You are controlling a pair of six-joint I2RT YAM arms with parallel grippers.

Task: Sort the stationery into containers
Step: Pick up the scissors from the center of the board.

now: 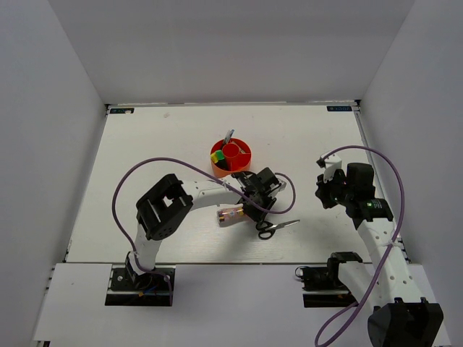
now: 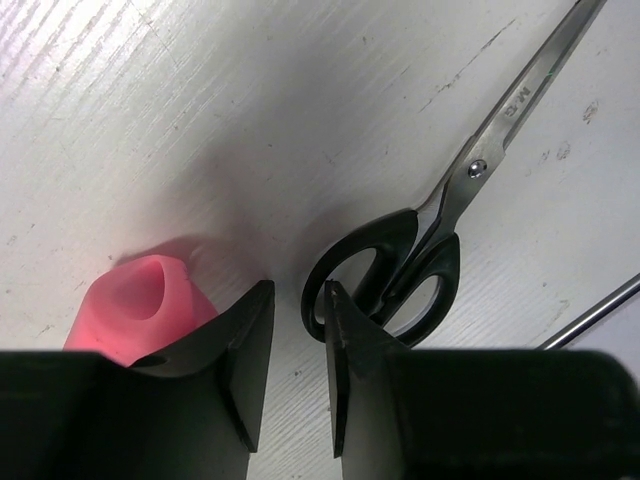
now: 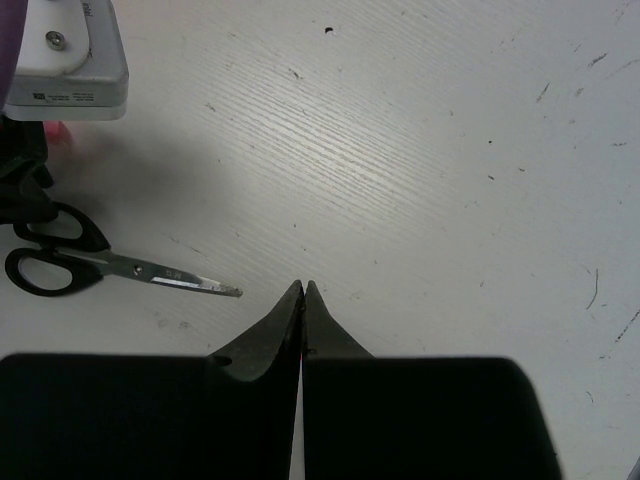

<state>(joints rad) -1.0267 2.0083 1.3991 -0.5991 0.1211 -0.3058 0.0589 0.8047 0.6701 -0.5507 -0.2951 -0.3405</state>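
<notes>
Jaws on the left gripper (image 1: 257, 211) are too small to read from above. We see it low over the table (image 1: 145, 144), between a pink tube (image 1: 231, 215) and the scissors (image 1: 276, 228), just in front of the organiser (image 1: 219, 171). Green and yellow caps (image 1: 215, 155) fill 1 compartment, and a pen (image 1: 229, 136) leans out at the far side. The right gripper (image 1: 320, 195) sits well apart, to the right.

From the left wrist, we find the left gripper (image 2: 300, 292) released: its 2 fingers stand a little apart. The scissors (image 2: 440, 225) lie closed, with 1 handle loop's rim at the right finger. The tube (image 2: 140, 312) lies behind the left finger.

From the right wrist, the right gripper (image 3: 302, 288) is clenched on nothing above bare table, with the scissors (image 3: 95, 265) off to its left.
</notes>
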